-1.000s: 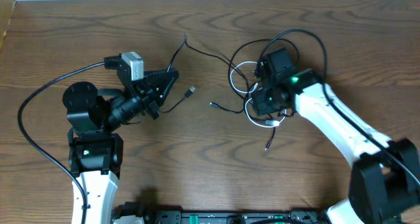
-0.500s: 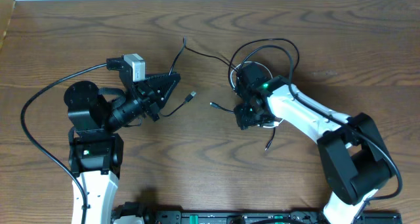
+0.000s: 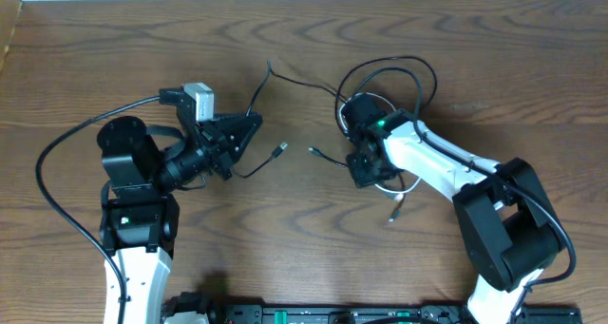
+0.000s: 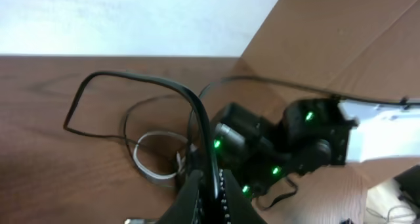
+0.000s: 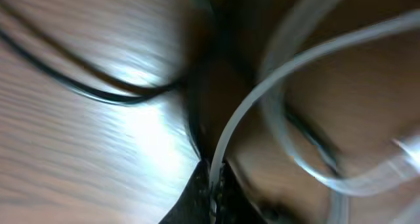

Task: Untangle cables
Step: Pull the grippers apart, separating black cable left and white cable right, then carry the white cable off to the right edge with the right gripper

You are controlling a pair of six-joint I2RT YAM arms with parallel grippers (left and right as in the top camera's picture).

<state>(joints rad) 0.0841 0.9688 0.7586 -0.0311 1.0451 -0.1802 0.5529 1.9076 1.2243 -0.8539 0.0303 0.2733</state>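
The cables lie as a loose tangle of thin black loops (image 3: pixel 410 69) at centre right, with a white cord (image 3: pixel 391 184) looping beneath. My right gripper (image 3: pixel 366 172) points down into this tangle. In the right wrist view it (image 5: pixel 215 177) is shut on the white cord (image 5: pixel 275 79), with a black cord (image 5: pixel 98 94) blurred beside it. My left gripper (image 3: pixel 253 123) is shut on one black cord (image 3: pixel 285 75) that runs off towards the tangle. In the left wrist view the jaws (image 4: pixel 211 179) pinch this cord (image 4: pixel 131 79), which arches up and away.
A loose plug end (image 3: pixel 278 151) lies just right of the left gripper, another (image 3: pixel 313 153) left of the right gripper, and a silver tip (image 3: pixel 397 199) below it. The right arm (image 4: pixel 367 129) with green lights fills the left wrist view's right side. The wooden table (image 3: pixel 313 248) is bare in front.
The right arm swung left and down onto the tangle, and its gripper closed on the white cord. The left gripper sank slightly, still holding its black cord.
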